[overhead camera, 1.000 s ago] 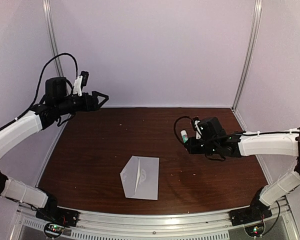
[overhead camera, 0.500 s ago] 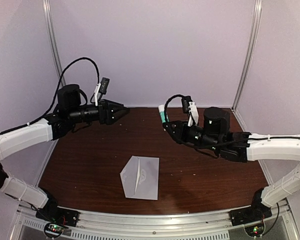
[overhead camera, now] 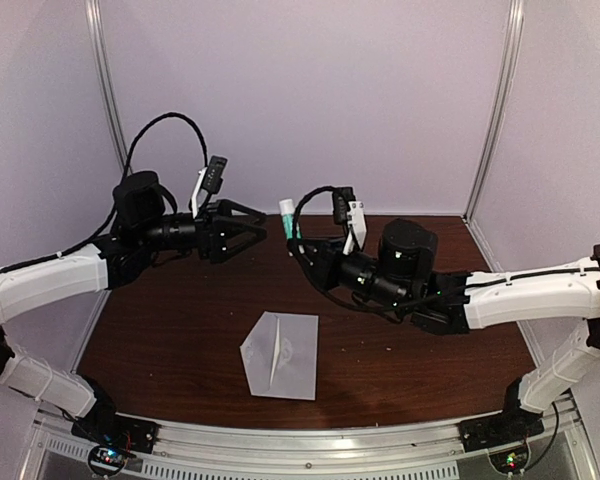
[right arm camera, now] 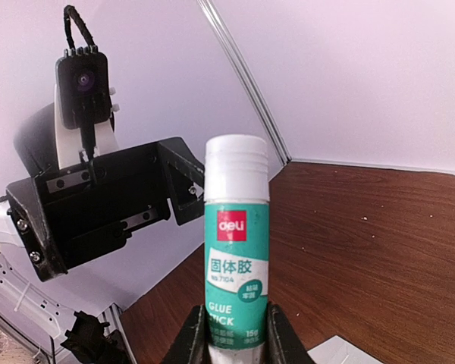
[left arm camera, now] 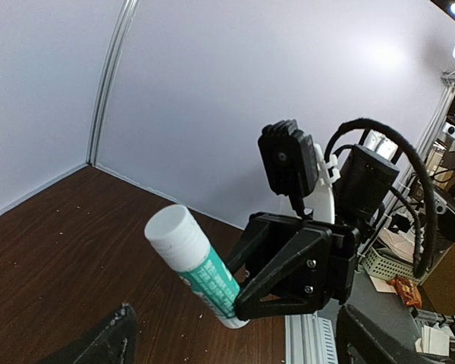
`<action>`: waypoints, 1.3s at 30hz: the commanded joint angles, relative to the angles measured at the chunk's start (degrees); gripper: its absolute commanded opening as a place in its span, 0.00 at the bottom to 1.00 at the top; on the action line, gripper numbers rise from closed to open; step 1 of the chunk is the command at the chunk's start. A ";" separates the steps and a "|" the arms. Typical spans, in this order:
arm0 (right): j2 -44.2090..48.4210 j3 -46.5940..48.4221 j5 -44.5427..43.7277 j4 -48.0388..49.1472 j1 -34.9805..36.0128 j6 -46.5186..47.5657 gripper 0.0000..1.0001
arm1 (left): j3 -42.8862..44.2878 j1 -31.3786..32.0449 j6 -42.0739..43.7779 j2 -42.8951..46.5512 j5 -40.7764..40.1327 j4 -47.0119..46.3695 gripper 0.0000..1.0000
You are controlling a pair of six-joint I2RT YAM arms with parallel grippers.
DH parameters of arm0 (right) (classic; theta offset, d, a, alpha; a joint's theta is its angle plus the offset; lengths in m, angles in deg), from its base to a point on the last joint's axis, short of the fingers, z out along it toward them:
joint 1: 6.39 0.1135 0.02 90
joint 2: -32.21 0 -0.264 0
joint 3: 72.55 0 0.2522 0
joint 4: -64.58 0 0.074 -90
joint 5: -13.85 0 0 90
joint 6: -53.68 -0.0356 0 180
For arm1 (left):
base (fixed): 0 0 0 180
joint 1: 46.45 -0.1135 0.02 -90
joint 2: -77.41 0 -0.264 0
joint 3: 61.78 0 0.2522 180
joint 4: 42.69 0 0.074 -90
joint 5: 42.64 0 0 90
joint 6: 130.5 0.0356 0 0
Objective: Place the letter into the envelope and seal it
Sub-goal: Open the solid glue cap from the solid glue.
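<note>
Right claw point(right arm camera: 237, 327) clamps glue stick point(right arm camera: 236, 227), base hidden; left claw point(overhead camera: 254, 232) gapes apart.

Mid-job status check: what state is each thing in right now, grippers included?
left gripper: open, in the air, facing the glue stick's cap.
right gripper: shut on the glue stick's base.
glue stick: capped, held off the table.
envelope: flat on the table, flap apparently open toward the left, unsealed.
letter: not separately visible.

the envelope point(overhead camera: 292, 356) is lying on the table point(overhead camera: 170, 330); behind and above it, the glue stick point(overhead camera: 287, 215) is sitting in the right gripper point(overhead camera: 300, 242), just right of the left gripper point(overhead camera: 254, 231).
</note>
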 commanded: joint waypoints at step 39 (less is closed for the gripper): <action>-6.72 5.85 1.45 5.61 3.55 1.93 0.00 | -1.46 1.56 -7.14 -2.70 3.36 -8.69 0.24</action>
